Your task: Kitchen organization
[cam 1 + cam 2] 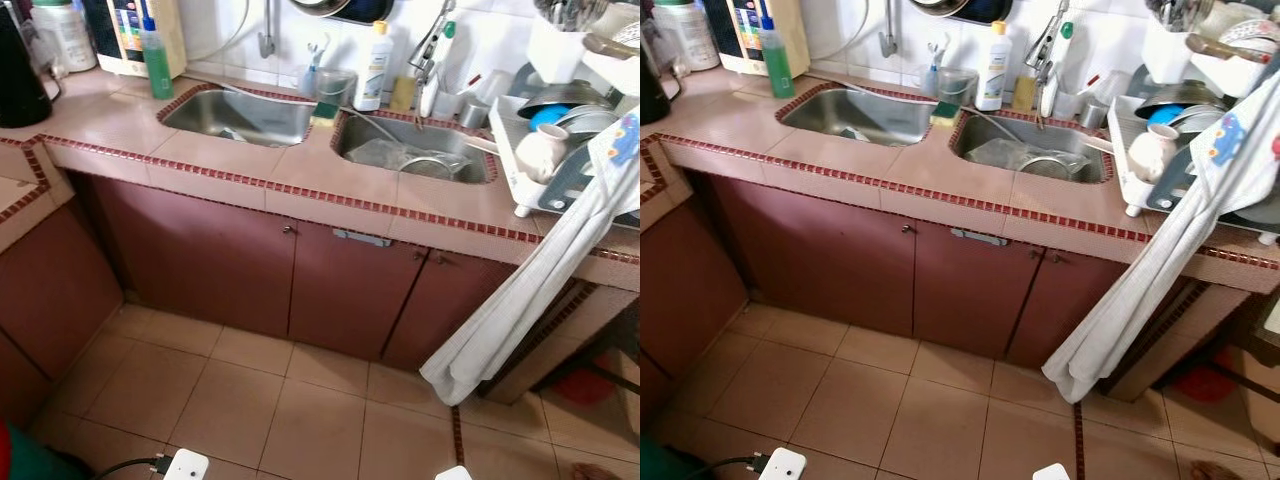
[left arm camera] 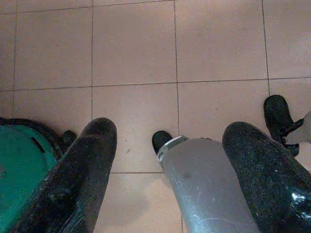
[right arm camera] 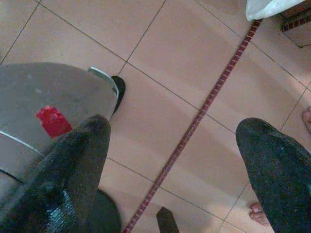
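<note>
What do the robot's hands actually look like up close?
Each gripper has two long, thick black fingers with a rough, scuffed surface and rounded tips: left gripper, right gripper. Beside the fingers are smooth silver-grey metal robot parts; one by the right gripper carries a small red mark.

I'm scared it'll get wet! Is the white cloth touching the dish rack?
Touching. In the right eye view the white cloth drapes over the dish rack's front edge and hangs down past the counter.

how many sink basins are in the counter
2. The left basin sits near the green bottle; the right basin, under the faucet, holds dishes and sits beside the dish rack.
</note>
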`<state>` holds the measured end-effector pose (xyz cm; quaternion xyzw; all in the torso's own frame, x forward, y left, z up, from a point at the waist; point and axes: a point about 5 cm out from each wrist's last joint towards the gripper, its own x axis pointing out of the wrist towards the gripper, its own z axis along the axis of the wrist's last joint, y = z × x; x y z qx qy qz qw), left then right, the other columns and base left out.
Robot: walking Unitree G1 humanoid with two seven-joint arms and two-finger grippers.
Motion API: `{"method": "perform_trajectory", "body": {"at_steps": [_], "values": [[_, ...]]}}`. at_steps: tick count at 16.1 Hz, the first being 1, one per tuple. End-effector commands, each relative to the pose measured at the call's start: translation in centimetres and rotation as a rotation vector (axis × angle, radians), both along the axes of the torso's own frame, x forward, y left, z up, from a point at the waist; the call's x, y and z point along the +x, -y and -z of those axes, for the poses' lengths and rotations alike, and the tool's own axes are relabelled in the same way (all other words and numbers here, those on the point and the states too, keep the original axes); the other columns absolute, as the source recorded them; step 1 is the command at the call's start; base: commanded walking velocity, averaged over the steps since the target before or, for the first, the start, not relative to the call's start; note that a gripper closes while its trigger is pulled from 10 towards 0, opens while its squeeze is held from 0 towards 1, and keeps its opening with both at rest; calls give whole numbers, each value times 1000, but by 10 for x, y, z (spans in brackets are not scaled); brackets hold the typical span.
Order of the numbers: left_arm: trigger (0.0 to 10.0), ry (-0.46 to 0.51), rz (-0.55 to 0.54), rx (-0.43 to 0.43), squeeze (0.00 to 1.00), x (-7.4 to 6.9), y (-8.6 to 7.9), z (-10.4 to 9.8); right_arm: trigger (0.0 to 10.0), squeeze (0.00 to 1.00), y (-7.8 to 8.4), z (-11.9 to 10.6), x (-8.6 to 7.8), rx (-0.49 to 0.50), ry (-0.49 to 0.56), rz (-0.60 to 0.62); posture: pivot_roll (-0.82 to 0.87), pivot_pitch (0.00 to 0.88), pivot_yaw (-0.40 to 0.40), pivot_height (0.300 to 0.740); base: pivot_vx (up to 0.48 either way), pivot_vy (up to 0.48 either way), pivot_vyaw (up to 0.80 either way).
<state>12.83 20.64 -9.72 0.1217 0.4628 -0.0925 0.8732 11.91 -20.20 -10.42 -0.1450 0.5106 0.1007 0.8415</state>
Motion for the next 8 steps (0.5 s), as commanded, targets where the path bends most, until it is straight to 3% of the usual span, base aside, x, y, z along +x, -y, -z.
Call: {"method": "perform_trajectory", "body": {"at_steps": [1, 4, 5, 8], "values": [[10000, -20, 22, 9, 0, -3, 0, 2, 10000, 0, 1, 1, -2, -5, -2, 12, 1, 0, -71, 740, 0, 0, 0], [10000, 16, 30, 22, 0, 12, 1, -3, 10000, 0, 0, -4, 11, 5, 39, 11, 3, 0, -73, 740, 0, 0, 0], [10000, 47, 20, 17, 0, 24, 1, -7, 10000, 0, -1, -9, 25, 14, 79, 6, 5, 0, -74, 740, 0, 0, 0], [10000, 107, 66, 24, 0, 42, 4, -16, 10000, 0, -8, -17, 49, 29, 137, -40, 6, 0, -75, 740, 0, 0, 0]]}}
